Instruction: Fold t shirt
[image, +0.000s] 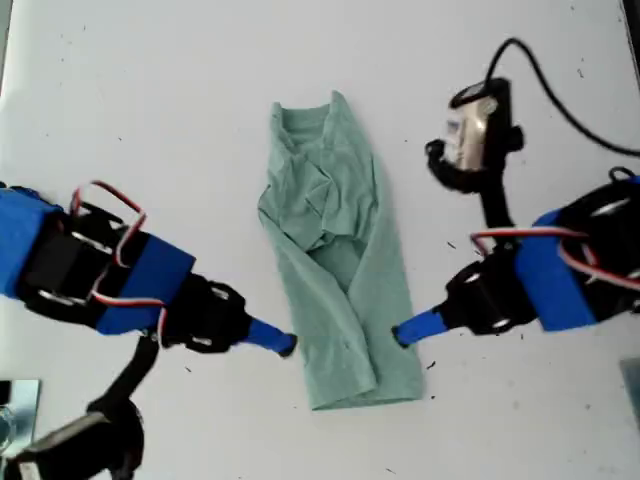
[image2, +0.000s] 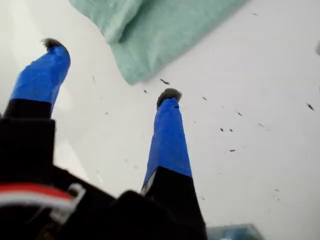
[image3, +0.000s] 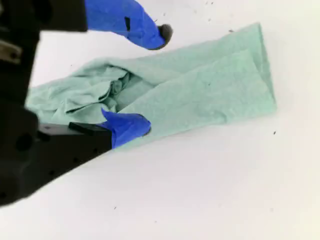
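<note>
The t shirt (image: 340, 270) lies in the middle of the white tabletop (image: 150, 100), folded lengthwise into a long strip. It is bunched and wrinkled toward its collar end and flatter toward the hem. My first end effector (image2: 111, 70) is spread apart and holds nothing, with a corner of the shirt just ahead of its tips. My second end effector (image3: 154, 81) is also spread apart, with one finger (image3: 127, 127) at the shirt's near edge and the other above its far edge.
</note>
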